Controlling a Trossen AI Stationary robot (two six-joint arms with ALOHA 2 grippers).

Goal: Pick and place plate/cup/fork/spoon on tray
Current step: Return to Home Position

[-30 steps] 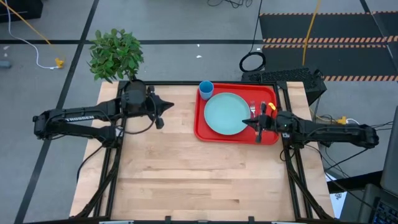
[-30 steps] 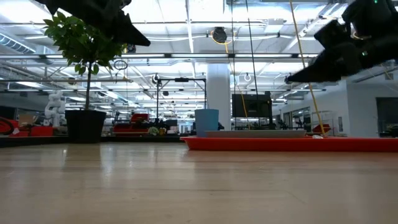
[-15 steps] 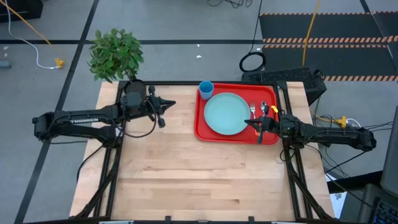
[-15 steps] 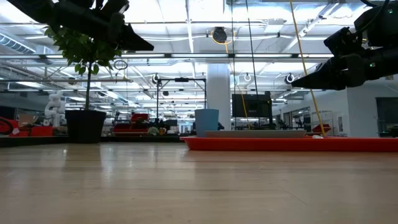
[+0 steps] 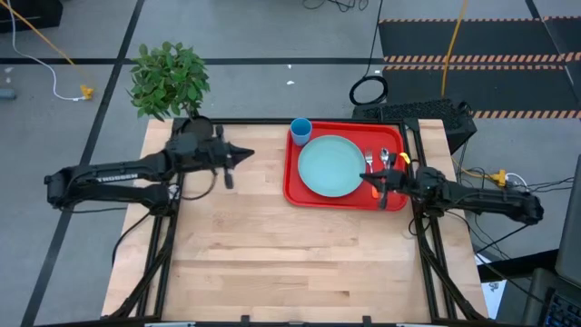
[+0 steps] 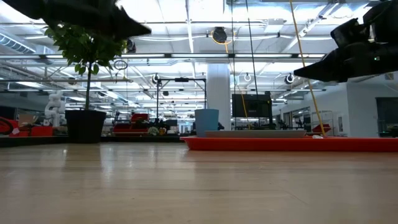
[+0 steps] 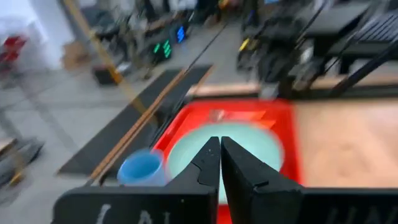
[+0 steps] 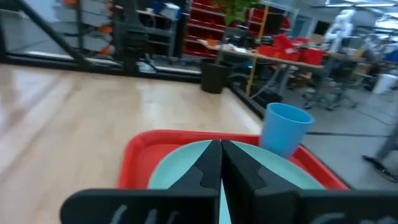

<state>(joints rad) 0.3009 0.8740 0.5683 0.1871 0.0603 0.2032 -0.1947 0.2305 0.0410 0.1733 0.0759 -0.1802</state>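
The red tray (image 5: 292, 186) lies at the table's far right. On it rest the pale teal plate (image 5: 331, 166), the blue cup (image 5: 300, 131) upright at the tray's far left corner, and the fork (image 5: 369, 163) and spoon (image 5: 385, 158) right of the plate. My right gripper (image 5: 365, 180) hovers shut over the plate's right edge, pointing left and about level (image 6: 297, 74). My left gripper (image 5: 251, 154) hangs shut in the air left of the tray, pointing at it (image 7: 220, 142). Both hold nothing.
A potted plant (image 5: 170, 80) stands at the table's far left corner, its dark pot (image 6: 86, 126) behind my left arm. Bare wooden tabletop (image 5: 272, 254) stretches across the middle and near side.
My left gripper has tipped up from a downward slant to nearly level, staying left of the tray. My right gripper has drawn back slightly toward the table's right edge and has levelled out. Both have stayed shut. Nothing on the tray has moved.
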